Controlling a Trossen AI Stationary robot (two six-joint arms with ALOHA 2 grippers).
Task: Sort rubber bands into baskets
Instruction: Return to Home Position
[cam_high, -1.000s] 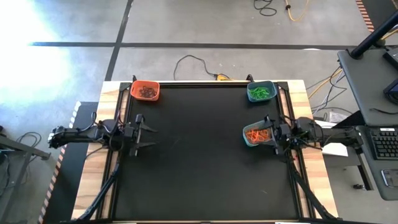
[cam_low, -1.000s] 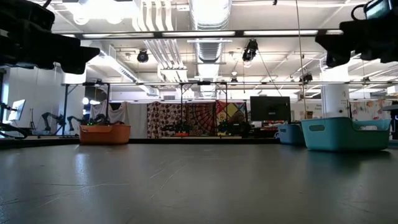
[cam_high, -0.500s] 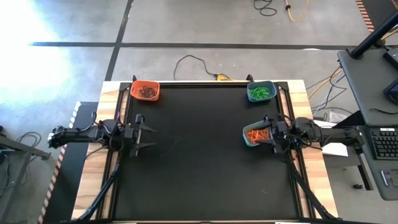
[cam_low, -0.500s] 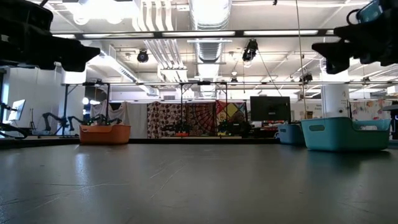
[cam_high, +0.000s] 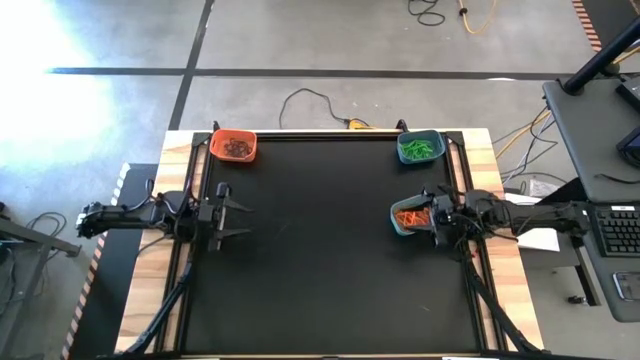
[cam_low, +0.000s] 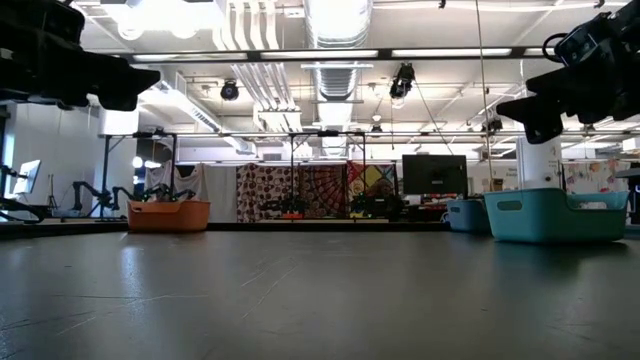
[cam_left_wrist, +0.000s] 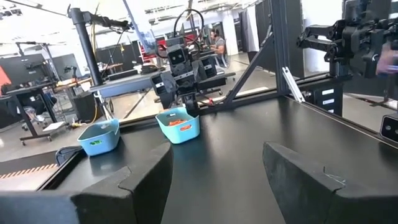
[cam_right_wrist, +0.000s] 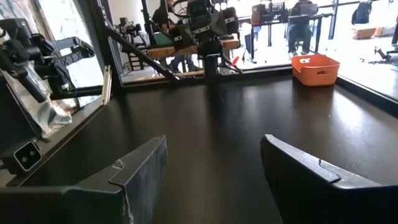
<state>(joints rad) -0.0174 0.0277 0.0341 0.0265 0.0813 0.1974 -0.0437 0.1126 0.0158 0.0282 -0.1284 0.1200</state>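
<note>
Rubber bands (cam_high: 411, 216) lay sorted in three baskets on the black table (cam_high: 320, 270). From above, dark bands (cam_high: 236, 147) sat in the orange basket (cam_high: 213, 146) at the far left corner. Green bands (cam_high: 421, 148) sat in the blue basket (cam_high: 441, 148) at the far right corner, and orange bands filled the teal basket (cam_high: 394, 215) near the right edge. The right gripper (cam_high: 437, 221) hung above that basket's right rim. The left gripper (cam_high: 238, 220) hovered over the table's left side, well apart from every basket, its jaws spread wide.

At table height, all three baskets stood upright, and both arms showed raised at the upper corners.

The left wrist camera showed its own fingers (cam_left_wrist: 130, 186) far apart over bare table, with the right arm above the teal basket beyond.

The right wrist camera showed its fingers (cam_right_wrist: 124, 180) likewise set wide, with the orange basket far across the table.
</note>
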